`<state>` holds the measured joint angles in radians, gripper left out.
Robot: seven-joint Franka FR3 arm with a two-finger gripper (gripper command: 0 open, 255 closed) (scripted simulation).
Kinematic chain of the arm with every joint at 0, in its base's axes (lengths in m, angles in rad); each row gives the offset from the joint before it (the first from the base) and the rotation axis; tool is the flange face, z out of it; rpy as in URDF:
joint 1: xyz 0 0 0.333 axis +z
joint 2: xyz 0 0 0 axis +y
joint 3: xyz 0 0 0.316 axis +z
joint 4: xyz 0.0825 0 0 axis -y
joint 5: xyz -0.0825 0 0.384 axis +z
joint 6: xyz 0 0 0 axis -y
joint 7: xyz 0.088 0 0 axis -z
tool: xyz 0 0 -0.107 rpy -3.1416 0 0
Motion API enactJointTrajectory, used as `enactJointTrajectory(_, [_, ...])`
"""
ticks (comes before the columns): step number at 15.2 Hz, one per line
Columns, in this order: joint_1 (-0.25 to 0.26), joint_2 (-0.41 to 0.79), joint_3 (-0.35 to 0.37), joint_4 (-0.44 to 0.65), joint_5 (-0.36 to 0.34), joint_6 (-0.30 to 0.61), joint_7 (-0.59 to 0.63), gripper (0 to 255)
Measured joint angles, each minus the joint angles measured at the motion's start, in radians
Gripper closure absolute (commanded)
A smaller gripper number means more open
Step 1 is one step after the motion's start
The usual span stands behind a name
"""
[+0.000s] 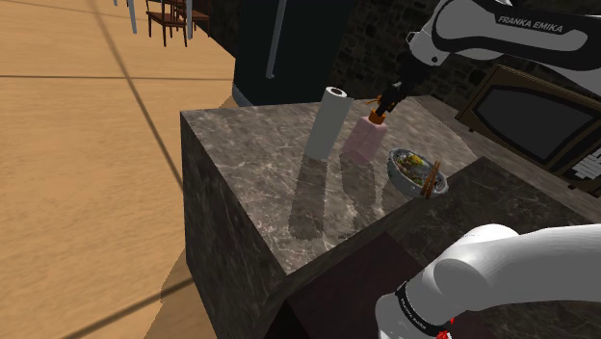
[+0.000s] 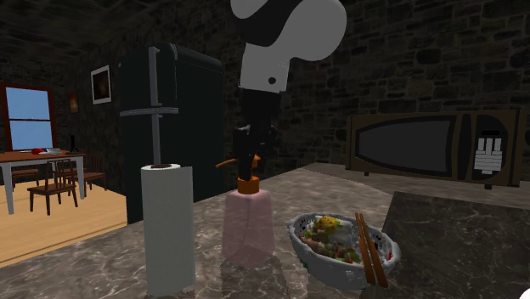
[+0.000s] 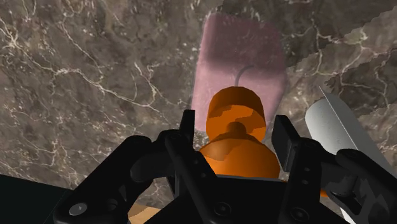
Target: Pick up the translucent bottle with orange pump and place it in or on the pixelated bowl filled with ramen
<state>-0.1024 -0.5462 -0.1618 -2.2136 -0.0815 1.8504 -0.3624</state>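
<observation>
Gripper [image 3: 235,122] is spread, straddling the orange pump [image 3: 235,107] of the pink bottle [image 3: 240,57], upright on the countertop [image 1: 250,159] between paper-towel roll [image 1: 327,120] and ramen bowl [image 1: 417,171]. Likely light, rigid, slippery: clamp the pump neck.

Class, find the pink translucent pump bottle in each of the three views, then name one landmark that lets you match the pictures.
Shoulder view: the pump bottle stands right of centre, between the paper towel roll and the ramen bowl.
Second exterior view: bottle just left of centre, roll on its left, bowl on its right.
Wrist view: bottle directly under the gripper, roll beside it.
Shared landmark: the paper towel roll.
</observation>
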Motion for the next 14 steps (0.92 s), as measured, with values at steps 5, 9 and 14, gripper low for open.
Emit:
enactJointTrajectory(5, [0.002, 0.011, 0.002, 0.071, 0.003, -0.060, -0.003, 255])
enactJointTrajectory(9, [0.004, 0.024, 0.004, 0.134, 0.007, -0.109, -0.003, 255])
enactJointTrajectory(14, [0.006, 0.042, 0.006, 0.218, 0.010, -0.176, -0.006, 255])
